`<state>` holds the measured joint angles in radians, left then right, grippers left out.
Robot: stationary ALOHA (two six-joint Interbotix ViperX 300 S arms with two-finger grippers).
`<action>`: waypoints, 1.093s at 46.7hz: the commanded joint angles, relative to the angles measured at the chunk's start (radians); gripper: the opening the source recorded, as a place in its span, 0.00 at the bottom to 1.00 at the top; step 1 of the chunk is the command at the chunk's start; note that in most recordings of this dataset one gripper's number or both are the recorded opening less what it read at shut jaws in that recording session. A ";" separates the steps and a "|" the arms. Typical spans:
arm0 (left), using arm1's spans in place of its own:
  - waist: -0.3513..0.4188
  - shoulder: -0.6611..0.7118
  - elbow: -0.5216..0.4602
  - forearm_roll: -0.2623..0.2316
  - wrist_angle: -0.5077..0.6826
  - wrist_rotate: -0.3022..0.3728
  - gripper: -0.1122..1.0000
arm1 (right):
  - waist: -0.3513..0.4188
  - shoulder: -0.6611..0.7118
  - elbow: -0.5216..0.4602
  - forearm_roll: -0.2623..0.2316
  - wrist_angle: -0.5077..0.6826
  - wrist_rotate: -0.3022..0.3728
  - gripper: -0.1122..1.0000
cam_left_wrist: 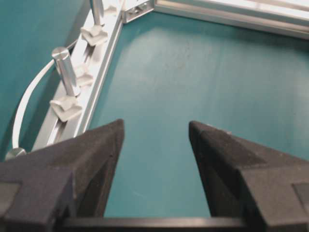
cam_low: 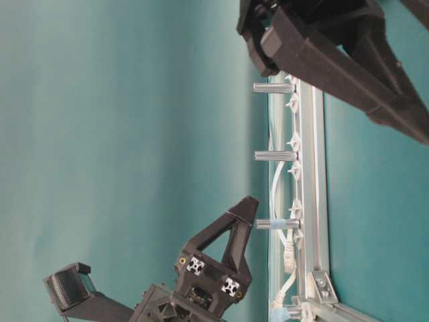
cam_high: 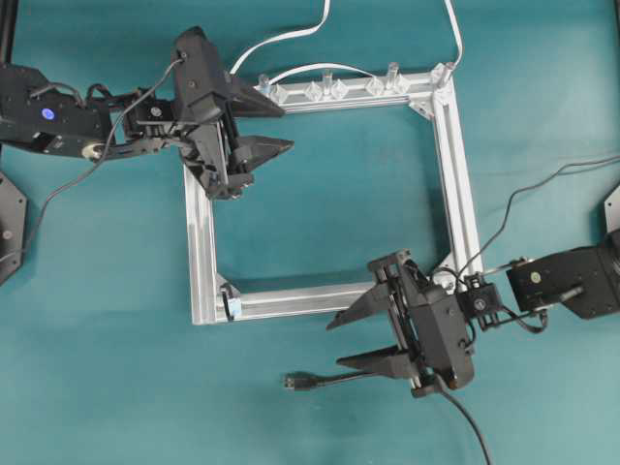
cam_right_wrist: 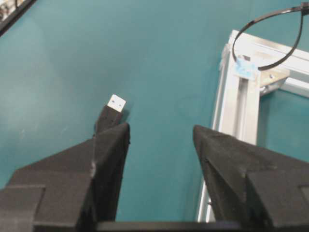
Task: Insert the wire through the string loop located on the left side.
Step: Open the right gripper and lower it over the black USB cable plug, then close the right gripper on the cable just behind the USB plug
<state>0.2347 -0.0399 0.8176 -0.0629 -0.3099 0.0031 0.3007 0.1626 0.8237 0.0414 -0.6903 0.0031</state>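
1. The wire (cam_high: 325, 380) lies flat on the teal counter (cam_high: 116, 368) toward its near edge, just outside the near rail of the aluminium frame (cam_high: 450, 165). Its plug, with the short metal tip, points toward the left edge of the counter.
2. In the right wrist view the plug (cam_right_wrist: 111, 112) sticks out past the left finger of the right end effector (cam_right_wrist: 161, 145); whether that finger touches it I cannot tell.
3. The right end effector (cam_high: 354, 339) has its fingers spread wide with nothing between them. One finger is over the frame's near rail, the other right above the wire.
4. The string loop (cam_right_wrist: 270, 41) is a thin dark ring standing up from the frame's near-left corner, fixed there by a small pale-blue bit (cam_right_wrist: 245, 67). It is apart from the plug, with bare counter between them.
5. The left end effector (cam_high: 276, 126) hovers over the frame's far-left corner, fingers wide apart and empty.
6. Silvery metal pegs (cam_left_wrist: 65, 70) stand along the far rail, and a flat white cable (cam_high: 281, 39) runs behind them toward the far edge.
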 commanded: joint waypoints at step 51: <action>-0.012 -0.072 0.031 0.005 0.066 0.020 0.86 | 0.117 0.127 -0.103 0.245 -0.003 -0.017 0.63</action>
<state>0.2255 -0.0767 0.8468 -0.0614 -0.2408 0.0153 0.4034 0.3007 0.7363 0.2807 -0.6903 -0.0123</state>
